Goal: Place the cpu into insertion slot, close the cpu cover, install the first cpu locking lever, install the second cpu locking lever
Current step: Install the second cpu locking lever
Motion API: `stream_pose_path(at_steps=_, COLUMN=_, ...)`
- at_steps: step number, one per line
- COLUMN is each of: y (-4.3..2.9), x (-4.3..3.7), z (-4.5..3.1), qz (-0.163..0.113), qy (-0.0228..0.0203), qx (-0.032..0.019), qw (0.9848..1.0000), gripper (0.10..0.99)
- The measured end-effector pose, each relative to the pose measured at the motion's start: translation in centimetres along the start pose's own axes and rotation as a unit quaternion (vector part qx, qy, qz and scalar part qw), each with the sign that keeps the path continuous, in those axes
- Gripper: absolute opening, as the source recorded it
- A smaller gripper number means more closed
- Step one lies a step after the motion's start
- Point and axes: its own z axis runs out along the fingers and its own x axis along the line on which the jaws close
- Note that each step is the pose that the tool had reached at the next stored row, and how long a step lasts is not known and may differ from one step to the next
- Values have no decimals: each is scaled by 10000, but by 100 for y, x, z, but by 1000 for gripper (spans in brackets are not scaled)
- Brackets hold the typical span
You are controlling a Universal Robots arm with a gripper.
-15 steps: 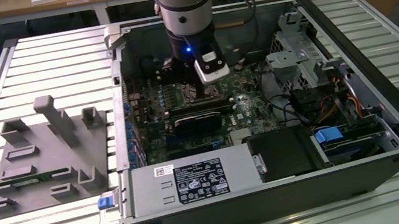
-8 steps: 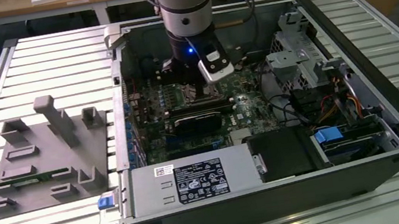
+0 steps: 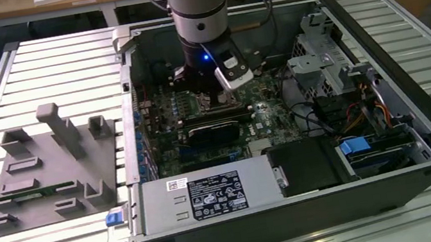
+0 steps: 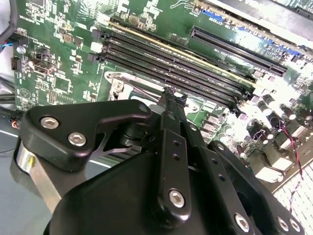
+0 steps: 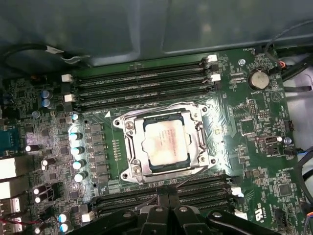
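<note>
Slatted metal tabletop [image 3: 32,59] carries the open computer case [image 3: 424,127], and you are looking down into it in the exterior view. Nearest you sits the power supply [image 3: 202,198] with a black label whose print you cannot read; on the exterior view's left a grey fixture block [image 3: 49,167] rests on the slats. Farther in, the gripper [image 4: 168,93] hangs over the green motherboard [image 3: 270,109], its black fingers drawn together into one narrow tip, pinching nothing, just above the memory slots [image 4: 195,68].

In the first wrist view the cpu [image 5: 165,143] lies seated in the insertion slot [image 5: 128,152], its pale metal top facing up. The cpu cover [image 5: 198,128] lies down around it, framing the chip through its window. You cannot tell how the locking levers sit. Beyond the socket, a coin cell [image 5: 258,80] sits near the board's edge.
</note>
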Motion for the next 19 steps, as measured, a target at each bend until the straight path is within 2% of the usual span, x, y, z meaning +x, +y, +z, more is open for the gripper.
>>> stream_pose_path(at_steps=10, y=-3, x=7, z=22, qz=31, qy=-3, qx=1, qw=10000, gripper=102)
stream_pose_path(at_steps=19, y=-33, x=100, z=64, qz=48, qy=-10, qx=-1, qw=10000, gripper=102)
